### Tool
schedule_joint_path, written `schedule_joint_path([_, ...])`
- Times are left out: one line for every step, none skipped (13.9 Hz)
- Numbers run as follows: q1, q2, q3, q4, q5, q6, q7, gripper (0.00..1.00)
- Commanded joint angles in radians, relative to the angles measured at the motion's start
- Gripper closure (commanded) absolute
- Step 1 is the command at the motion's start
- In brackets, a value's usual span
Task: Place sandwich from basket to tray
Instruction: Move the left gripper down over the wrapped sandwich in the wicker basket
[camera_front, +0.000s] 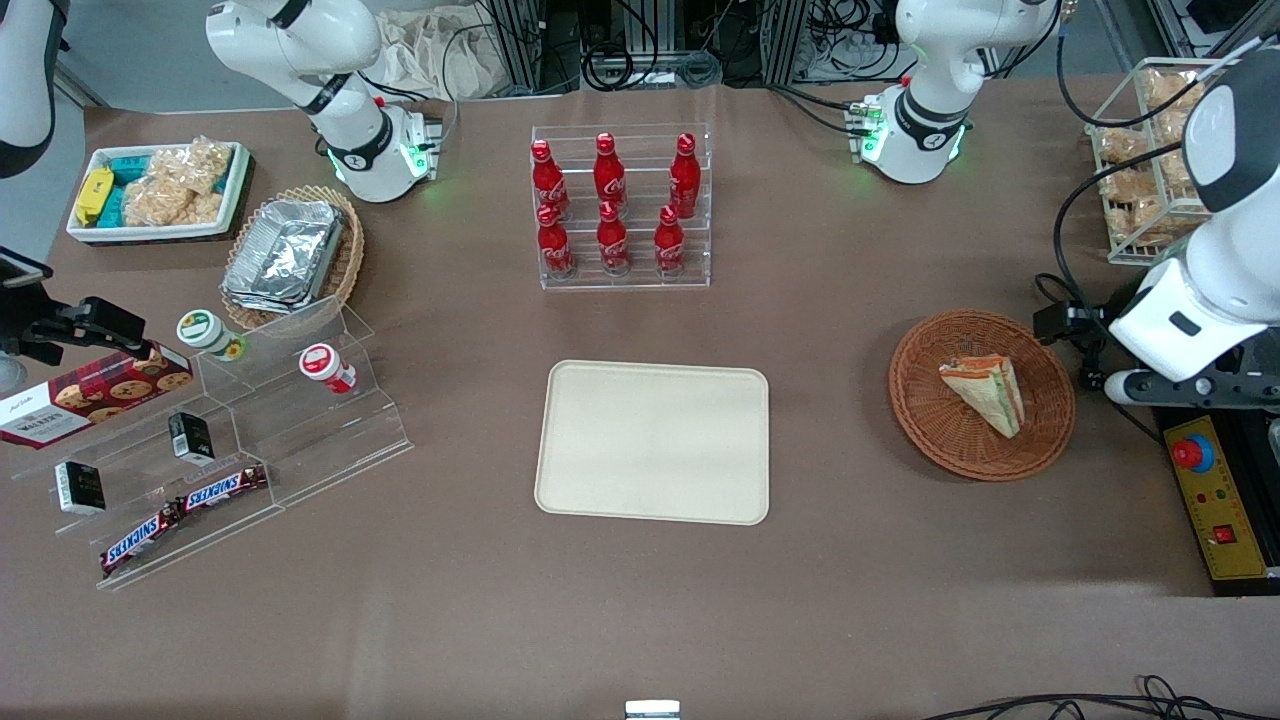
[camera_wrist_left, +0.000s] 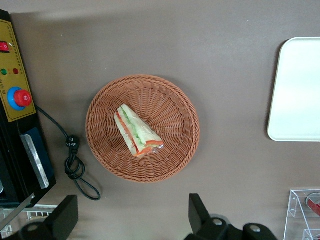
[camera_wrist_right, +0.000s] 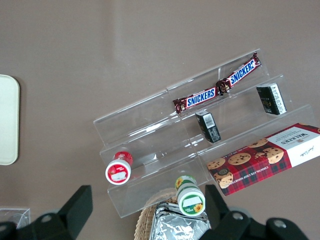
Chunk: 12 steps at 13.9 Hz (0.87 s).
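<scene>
Brown surface (camera_front: 800, 330) carries: tray (camera_front: 652, 441) mid-table, basket (camera_front: 982, 394) toward working arm's end — well apart. Bottle rack (camera_front: 621, 207) farther from front camera than tray. Stepped acrylic shelf (camera_front: 250, 440), tan foil basket (camera_front: 292, 257), snack bin (camera_front: 158, 190) toward parked arm's end. Gripper (camera_wrist_left: 132, 215) hangs above the surface near the basket, fingers spread.

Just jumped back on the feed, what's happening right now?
The left arm's claw hangs open above the table, just beside the basket, holding nothing. The sandwich lies untouched in the basket. The tray, toward the middle of the table, has nothing on it, so the pick has not begun.
</scene>
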Motion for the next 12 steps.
schedule_joint_path([-0.01,0.012,0.015,0.032,-0.009,-0.015,0.015,0.01])
schedule_joint_path([-0.012,0.015,0.015,0.035,-0.008,-0.013,0.01,0.01])
schedule_joint_path([-0.01,0.03,0.015,0.041,-0.009,-0.013,0.013,0.01])
schedule_joint_path([-0.01,0.036,0.015,0.042,-0.011,-0.013,0.004,0.01])
schedule_joint_path([-0.01,0.036,0.016,0.035,-0.011,-0.015,-0.002,0.01])
schedule_joint_path([-0.01,0.038,0.016,0.023,-0.011,-0.013,-0.013,0.01])
schedule_joint_path([-0.003,0.039,0.018,-0.003,-0.012,-0.003,-0.066,0.01])
schedule_joint_path([0.009,0.045,0.016,-0.023,-0.014,0.016,-0.149,0.02])
schedule_joint_path([0.02,0.049,0.016,-0.052,-0.021,0.037,-0.239,0.02])
schedule_joint_path([0.02,0.043,0.016,-0.101,-0.032,0.065,-0.33,0.04])
schedule_joint_path([0.034,0.03,0.018,-0.166,-0.046,0.138,-0.403,0.05])
schedule_joint_path([0.051,0.009,0.018,-0.243,-0.047,0.23,-0.454,0.06])
